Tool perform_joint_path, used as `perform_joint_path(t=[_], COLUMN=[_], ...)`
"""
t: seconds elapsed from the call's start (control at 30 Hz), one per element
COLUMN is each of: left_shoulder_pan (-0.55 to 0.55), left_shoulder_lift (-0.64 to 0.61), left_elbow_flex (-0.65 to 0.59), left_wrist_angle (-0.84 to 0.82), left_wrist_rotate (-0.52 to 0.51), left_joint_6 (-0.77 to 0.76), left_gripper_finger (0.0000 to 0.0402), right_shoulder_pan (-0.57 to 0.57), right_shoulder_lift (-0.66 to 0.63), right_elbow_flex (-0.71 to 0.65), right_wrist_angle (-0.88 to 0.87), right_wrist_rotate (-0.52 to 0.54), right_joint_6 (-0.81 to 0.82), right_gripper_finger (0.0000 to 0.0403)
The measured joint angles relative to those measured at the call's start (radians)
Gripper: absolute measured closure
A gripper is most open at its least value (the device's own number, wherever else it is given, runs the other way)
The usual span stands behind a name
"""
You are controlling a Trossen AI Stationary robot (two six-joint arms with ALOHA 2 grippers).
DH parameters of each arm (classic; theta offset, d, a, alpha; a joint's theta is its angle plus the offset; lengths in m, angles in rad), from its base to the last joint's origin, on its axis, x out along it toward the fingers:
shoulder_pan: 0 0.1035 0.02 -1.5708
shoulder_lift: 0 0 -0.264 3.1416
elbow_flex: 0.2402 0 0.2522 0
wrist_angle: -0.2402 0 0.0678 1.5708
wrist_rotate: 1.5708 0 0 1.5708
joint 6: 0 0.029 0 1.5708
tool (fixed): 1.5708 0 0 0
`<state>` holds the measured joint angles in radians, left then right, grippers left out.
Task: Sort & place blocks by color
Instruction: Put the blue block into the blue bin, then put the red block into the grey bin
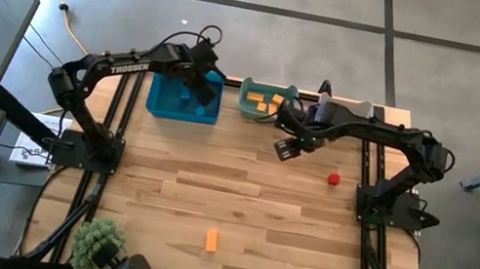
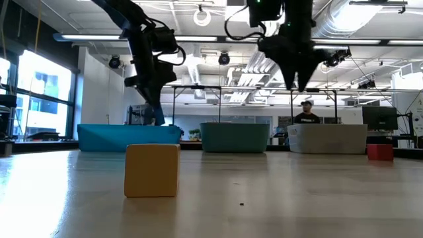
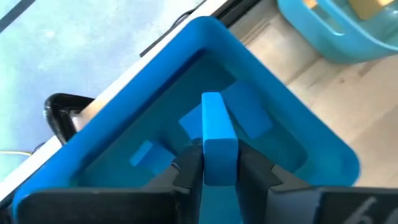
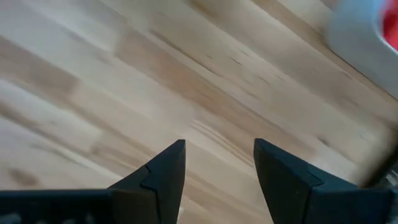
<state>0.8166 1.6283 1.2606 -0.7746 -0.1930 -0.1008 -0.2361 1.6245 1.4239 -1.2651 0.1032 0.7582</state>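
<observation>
My left gripper [image 1: 205,92] hangs over the blue bin [image 1: 166,102], shut on a blue bar block [image 3: 216,124]. Several blue blocks [image 3: 249,118] lie in the bin below it. My right gripper [image 1: 287,150] stands open over bare table in front of the teal bin [image 1: 250,105], fingers pointing down, with nothing between them [image 4: 219,180]. Orange blocks [image 1: 268,103] lie in the teal bin. A red block [image 1: 334,180] rests on the table right of my right gripper. An orange block [image 1: 211,239] lies near the front edge. The white bin [image 2: 327,138] stands at the far right. My left gripper pinches the blue bar's two long sides [image 3: 219,168] between its two fingers [image 3: 186,171], near one end. The rest of the bar sticks out past the fingertips. The fingers slant down from above. The bar is lifted clear, over the inside of the blue bin.
The three bins stand in a row along the far edge. A small green plant [image 1: 97,240] sits at the near left corner. The table's middle [image 1: 240,189] is bare wood. A person [image 2: 307,114] sits in the room behind the table.
</observation>
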Motion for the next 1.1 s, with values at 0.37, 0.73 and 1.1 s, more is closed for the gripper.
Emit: perform_joint_path(t=[0.37, 0.73, 1.1], left_shoulder_pan=[0.041, 0.042, 0.042], left_shoulder_lift=[0.0, 0.0, 0.0], left_elbow_flex=[0.0, 0.0, 0.0], left_wrist_angle=[0.0, 0.006, 0.009], left_wrist_rotate=[0.005, 0.006, 0.072], left_joint_6=[0.036, 0.036, 0.055], left_gripper_finger=[0.0288, 0.0275, 0.0275], right_shoulder_pan=[0.008, 0.008, -0.009], right_shoulder_lift=[0.0, 0.0, -0.044], right_elbow_flex=[0.0, 0.0, -0.21], right_wrist_angle=[-0.2, -0.283, -0.271], right_wrist_rotate=[0.057, 0.13, 0.14], right_joint_6=[0.189, 0.232, 0.253], right_gripper_finger=[0.0226, 0.0226, 0.0226])
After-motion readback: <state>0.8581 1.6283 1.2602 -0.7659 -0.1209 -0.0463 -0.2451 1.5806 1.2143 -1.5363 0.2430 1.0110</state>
